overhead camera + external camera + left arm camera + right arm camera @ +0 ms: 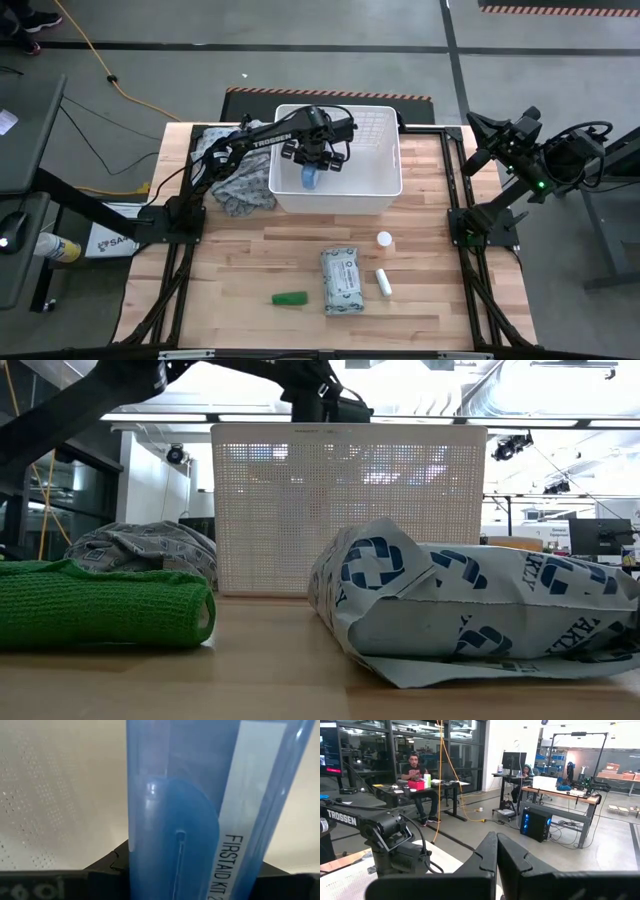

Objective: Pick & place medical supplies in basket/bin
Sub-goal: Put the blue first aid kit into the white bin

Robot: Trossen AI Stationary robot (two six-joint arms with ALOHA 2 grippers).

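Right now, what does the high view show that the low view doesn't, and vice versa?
Only the high view: the left gripper holding a blue first-aid packet over the inside of the basket; the white tube, the vial, and the right arm parked off the table's right edge, its gripper shut.
Only the low view: the basket's gridded front wall seen side-on, and the room behind the table.
Both: the basket, the green bar, the soft pack, the patterned cloth.

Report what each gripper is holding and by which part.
The left gripper, above the basket, holds the blue first aid packet by one end. The right gripper, off to the side, holds nothing.
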